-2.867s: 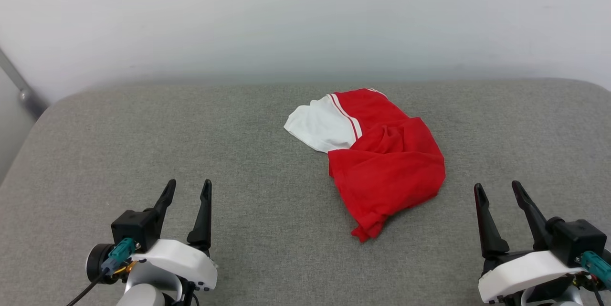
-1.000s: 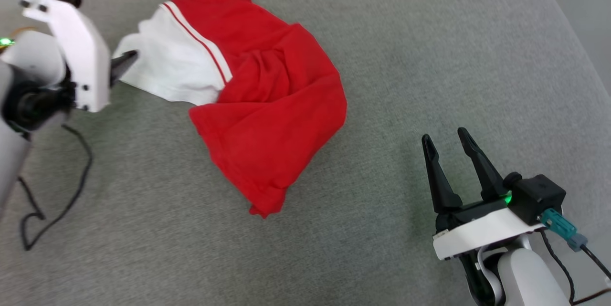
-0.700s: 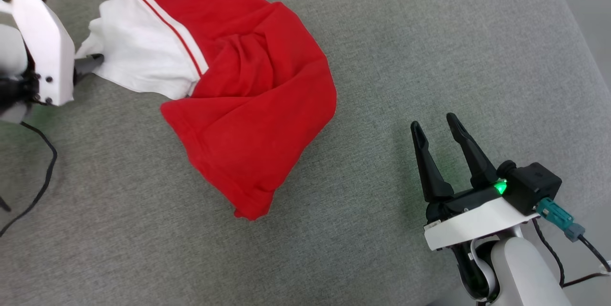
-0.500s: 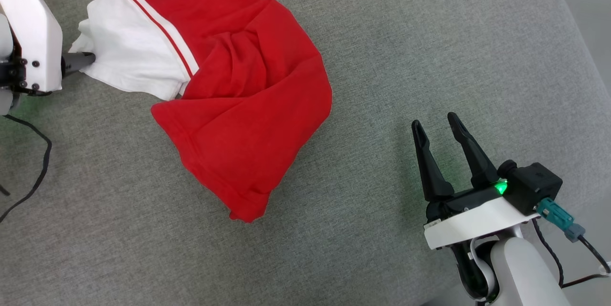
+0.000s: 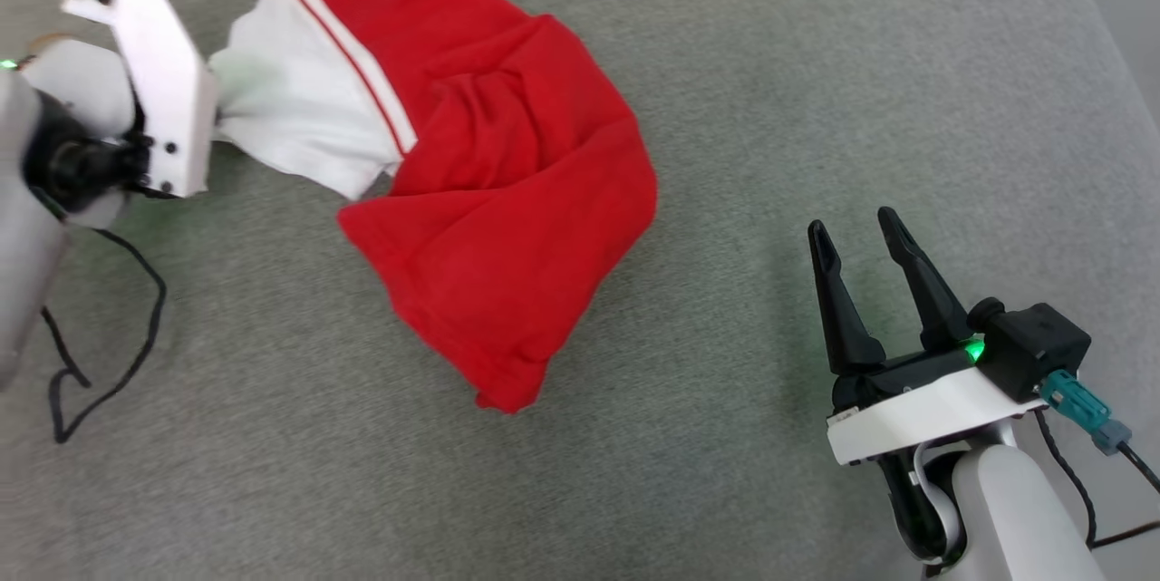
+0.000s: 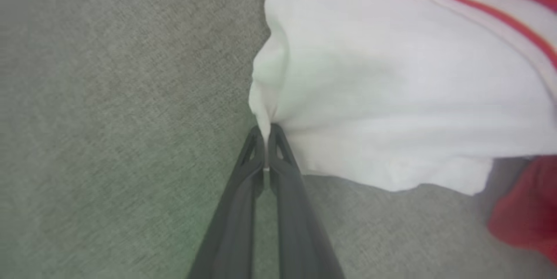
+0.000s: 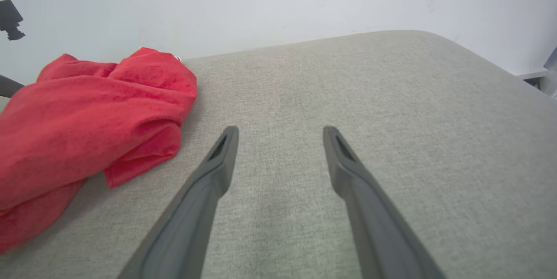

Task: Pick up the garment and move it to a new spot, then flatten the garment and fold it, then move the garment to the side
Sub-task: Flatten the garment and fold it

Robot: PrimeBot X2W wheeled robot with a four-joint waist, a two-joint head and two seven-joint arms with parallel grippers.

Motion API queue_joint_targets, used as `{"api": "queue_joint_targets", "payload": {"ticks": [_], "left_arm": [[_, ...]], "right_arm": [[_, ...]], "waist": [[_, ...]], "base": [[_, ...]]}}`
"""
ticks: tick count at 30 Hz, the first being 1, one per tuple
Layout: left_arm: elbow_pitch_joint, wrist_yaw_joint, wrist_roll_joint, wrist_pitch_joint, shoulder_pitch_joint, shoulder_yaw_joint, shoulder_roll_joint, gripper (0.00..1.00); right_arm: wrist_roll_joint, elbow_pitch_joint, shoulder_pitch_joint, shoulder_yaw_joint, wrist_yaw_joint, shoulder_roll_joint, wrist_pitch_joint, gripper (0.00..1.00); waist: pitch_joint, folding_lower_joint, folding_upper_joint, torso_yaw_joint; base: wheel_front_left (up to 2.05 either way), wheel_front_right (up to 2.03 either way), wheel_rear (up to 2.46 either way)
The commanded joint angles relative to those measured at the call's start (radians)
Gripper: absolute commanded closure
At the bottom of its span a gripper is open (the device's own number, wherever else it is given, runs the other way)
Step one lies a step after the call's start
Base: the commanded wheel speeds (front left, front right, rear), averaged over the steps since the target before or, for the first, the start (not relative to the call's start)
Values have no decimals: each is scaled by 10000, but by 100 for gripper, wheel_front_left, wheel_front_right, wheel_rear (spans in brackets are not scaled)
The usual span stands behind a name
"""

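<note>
Nearest, right end effector [image 5: 852,220]: stands wide open with long, dark, tapered fingers, grips nothing, hovers over the padded grey woven surface [image 5: 816,64]. Farther in, the garment [image 5: 507,200]: lies crumpled on that surface, thin red mesh folded over itself, top edge cut off. Farthest, left end effector [image 6: 265,131]: pinches shut on the white sleeve [image 6: 391,96] edge, fingers hidden behind its white wrist plate in the head view.

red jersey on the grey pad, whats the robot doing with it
The robot is starting to pick up the jersey. Its left gripper is shut on the edge of the white sleeve, pinching a bit of cloth. The rest of the jersey lies crumpled on the grey padded surface, not yet flattened or folded. The right gripper is open, off to the side and apart from the jersey.
</note>
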Motion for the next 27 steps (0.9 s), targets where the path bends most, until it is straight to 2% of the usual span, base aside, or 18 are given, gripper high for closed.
{"api": "queue_joint_targets", "payload": {"ticks": [1,7,14,20,27], "left_arm": [[-206,-19,242,-275,-23,-188,-97,100],[-1134,-20,291,-1502,90,-145,-454,100],[-2021,357,-290,-2807,1188,354,-694,100],[-3151,998,-867,-4008,2945,894,-291,100],[-4362,2157,-1694,-5258,5936,1504,696,100]], "right_arm": [[-143,35,103,-107,-7,10,-26,0],[-666,122,351,-757,-7,4,-24,0],[-1008,70,673,-1302,-7,2,149,0],[-1207,-289,1007,-1492,-5,5,559,0],[-1289,-763,1286,-1630,-7,4,943,0]], "waist": [[-370,-1,0,495],[-1122,-1,0,1725],[-1929,-1,0,2845],[-2351,-1,0,3731],[-2522,-1,0,4008]], "base": [[0,0,0],[0,0,0],[0,0,0],[0,0,0],[0,0,0]]}}
